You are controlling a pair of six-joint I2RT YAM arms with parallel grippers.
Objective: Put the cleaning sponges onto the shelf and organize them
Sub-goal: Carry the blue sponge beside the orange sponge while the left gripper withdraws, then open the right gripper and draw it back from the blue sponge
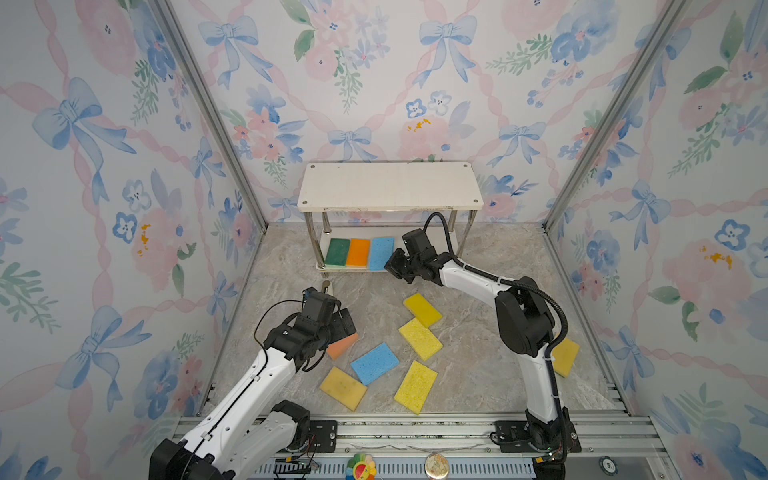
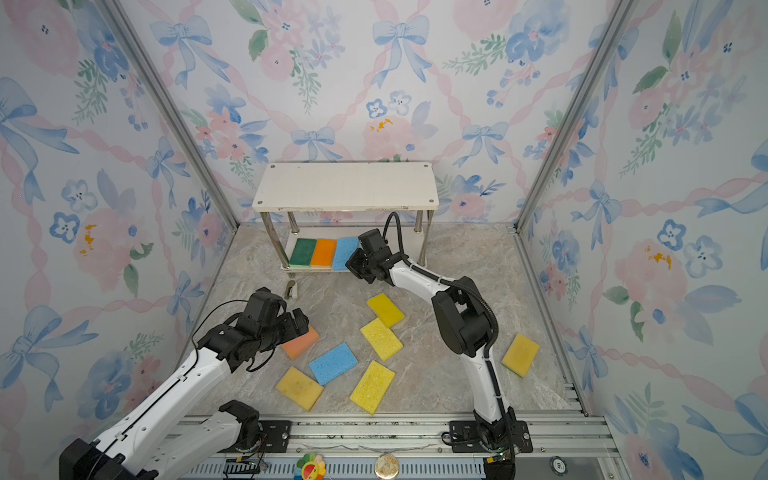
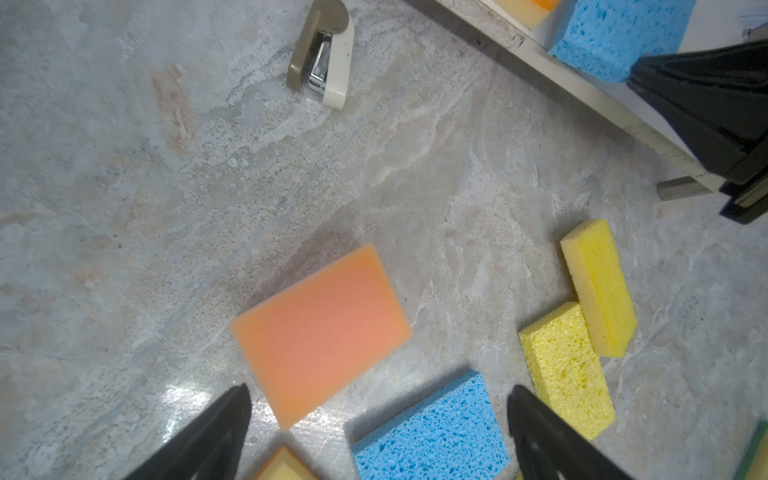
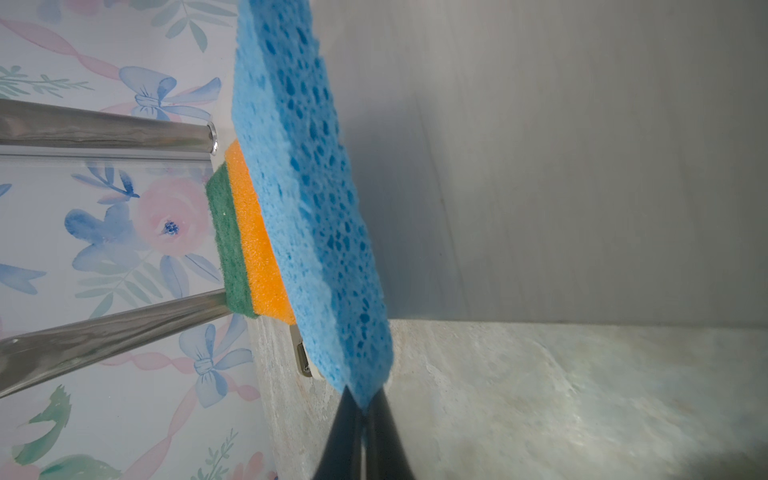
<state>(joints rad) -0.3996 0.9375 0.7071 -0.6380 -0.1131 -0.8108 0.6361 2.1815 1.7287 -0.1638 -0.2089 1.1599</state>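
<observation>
I see blue rectangular cellulose sponge (image 4: 307, 187): coarse, open-pored, matt. Orange foam sponge (image 4: 257, 232) finer-grained; dark green scouring sponge (image 4: 228, 241) fibrous, rough. Metal tube shelf legs (image 4: 104, 129) polished, mirror-bright; white shelf board (image 1: 390, 187) matt, smooth. Peach rectangular foam sponge (image 3: 320, 332) smooth, near poreless to my eye. Yellow rectangular sponge (image 3: 565, 365) pitted. Marble-look table (image 3: 415, 166) glossy, throws glare. Small stapler (image 3: 322, 58): tan-and-cream plastic, bright metal insert.
</observation>
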